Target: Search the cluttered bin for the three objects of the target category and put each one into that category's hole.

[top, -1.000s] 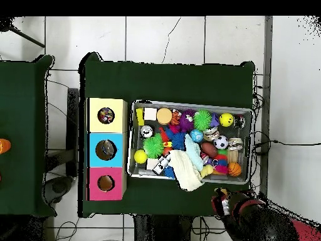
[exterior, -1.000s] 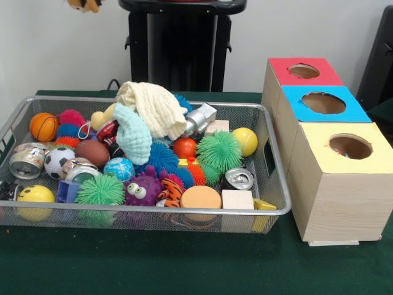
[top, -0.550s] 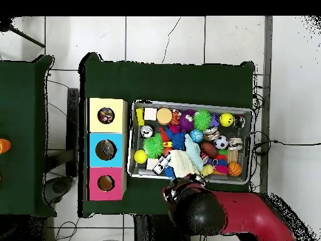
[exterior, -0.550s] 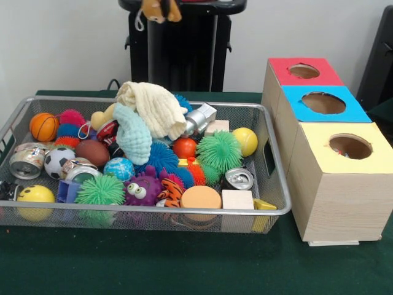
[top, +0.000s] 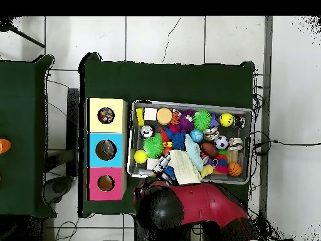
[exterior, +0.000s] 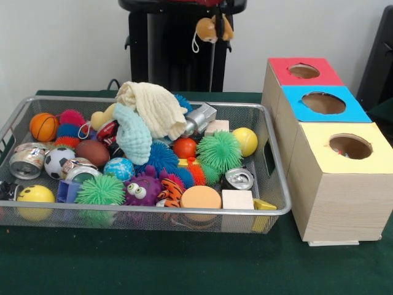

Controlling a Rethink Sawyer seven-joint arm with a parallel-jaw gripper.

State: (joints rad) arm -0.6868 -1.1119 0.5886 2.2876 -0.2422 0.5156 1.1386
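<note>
A small brown plush toy (exterior: 212,29) hangs in the air at the top of the front view, above the bin's far side, held from above by my gripper (exterior: 220,8), which is shut on it. In the overhead view only the red and black arm (top: 166,207) shows, below the bin near the red box; it covers the gripper and toy. Three wooden boxes with holes stand in a row: red top (exterior: 304,71), blue top (exterior: 323,103), yellow top (exterior: 350,147). The wire bin (exterior: 147,209) holds several balls, cans, blocks and spiky toys.
A cream cloth (exterior: 153,107) and a teal cloth (exterior: 132,135) are heaped at the bin's back middle. A green spiky ball (exterior: 220,150), a yellow ball (exterior: 245,140) and a crushed can (exterior: 238,178) lie near the bin's box-side end. Green cloth covers the table (exterior: 184,258).
The gripper with the plush toy has travelled rightward across the top of the front view, toward the boxes. In the overhead view the arm has swung left along the bin's lower edge.
</note>
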